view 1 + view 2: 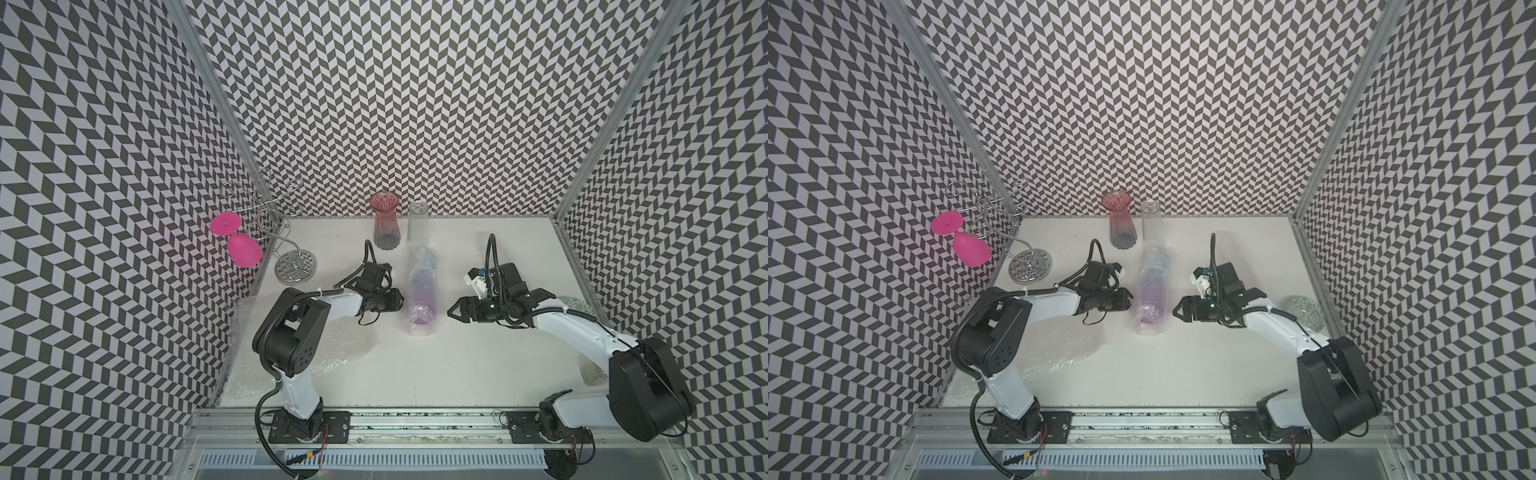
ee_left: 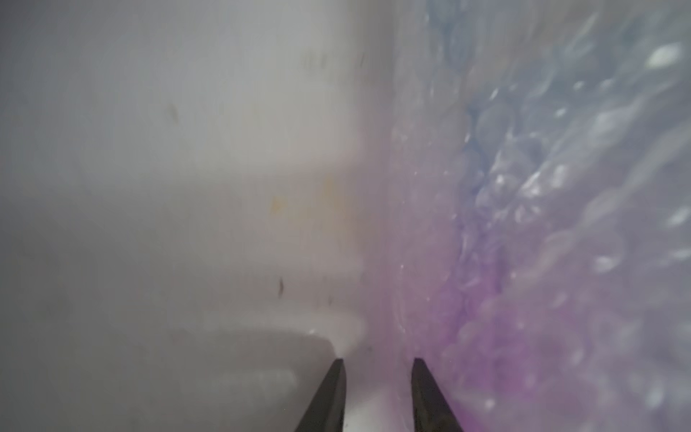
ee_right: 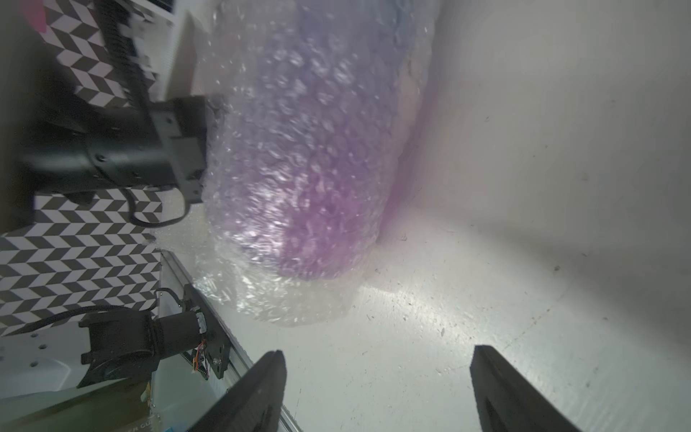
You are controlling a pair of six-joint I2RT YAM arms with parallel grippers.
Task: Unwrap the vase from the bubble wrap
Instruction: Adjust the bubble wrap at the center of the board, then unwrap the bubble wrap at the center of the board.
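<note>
The vase (image 1: 420,286) lies on its side mid-table, purple at its near end and blue at its far end, wound in bubble wrap (image 1: 419,328) that juts past its near end. It also shows in a top view (image 1: 1151,291). My left gripper (image 1: 401,300) presses against the bundle's left side. In the left wrist view its tips (image 2: 377,361) stand a narrow gap apart at the edge of the wrap (image 2: 542,224); whether film is pinched is unclear. My right gripper (image 1: 451,312) hovers just right of the bundle, open and empty (image 3: 377,351), facing the wrapped vase (image 3: 306,168).
A red-grey ribbed vase (image 1: 385,226) and a clear glass vase (image 1: 417,224) stand at the back wall. A wire rack (image 1: 295,266) with a pink glass (image 1: 239,243) stands back left. A loose bubble-wrap sheet (image 1: 340,349) lies under my left arm. A patterned disc (image 1: 1304,313) lies right.
</note>
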